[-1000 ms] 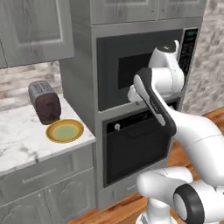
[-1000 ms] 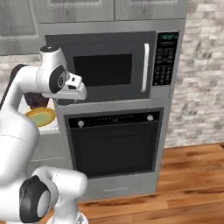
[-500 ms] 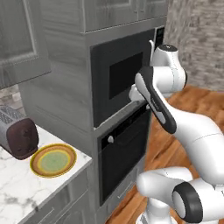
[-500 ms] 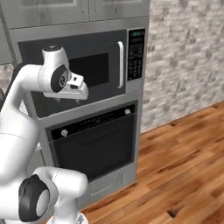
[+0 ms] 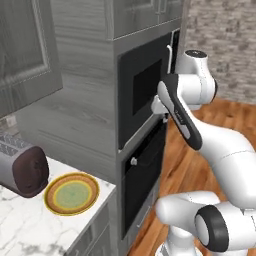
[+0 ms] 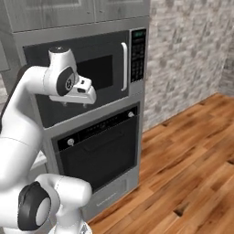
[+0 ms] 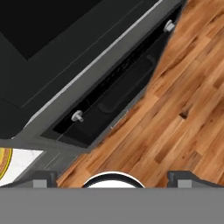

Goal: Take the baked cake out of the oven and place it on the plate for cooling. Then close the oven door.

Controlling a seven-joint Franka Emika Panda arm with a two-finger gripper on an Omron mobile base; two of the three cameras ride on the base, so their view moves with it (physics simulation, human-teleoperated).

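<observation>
Pincer jaws wide apart, empty, raised before the microwave. Oven door shut. Plate on surface, at toaster's 4 o'clock.

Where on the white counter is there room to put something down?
The marble counter is bare in front of the toaster and left of the plate. The plate's pale green centre is free too. It is crowded where toaster and plate sit close together.

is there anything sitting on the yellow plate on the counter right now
No. In the left base view the plate lies bare on the marble counter, beside the toaster.
</observation>
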